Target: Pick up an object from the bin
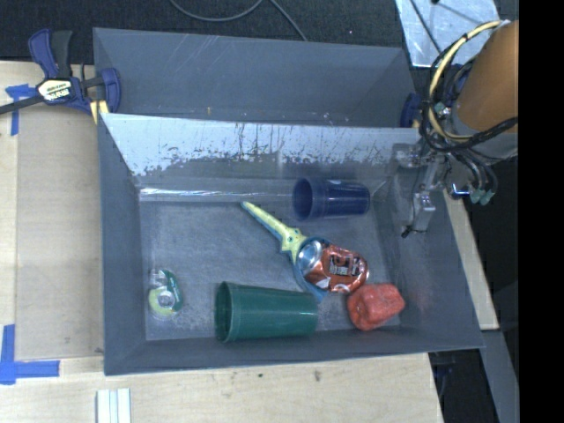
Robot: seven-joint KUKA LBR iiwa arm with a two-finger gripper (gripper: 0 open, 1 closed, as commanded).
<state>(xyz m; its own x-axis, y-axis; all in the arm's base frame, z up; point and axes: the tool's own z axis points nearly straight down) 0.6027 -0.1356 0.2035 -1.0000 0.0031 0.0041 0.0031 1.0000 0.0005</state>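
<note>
Grey metal bin (264, 77), inspected from above. My gripper (416, 214) hangs by the right wall. Open or closed, I cannot tell, and I see nothing held. A dark blue cup (333, 198) lies on its side just left. A crushed red can (335, 269) and a red lump (376, 307) lie nearer. Judgement: nothing picked; grasp and lift remain.

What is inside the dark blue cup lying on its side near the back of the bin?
The dark blue cup has its mouth turned to the view's left. Nothing shows at the rim; the inside past it is dark and hidden by the cup's own wall.
</note>
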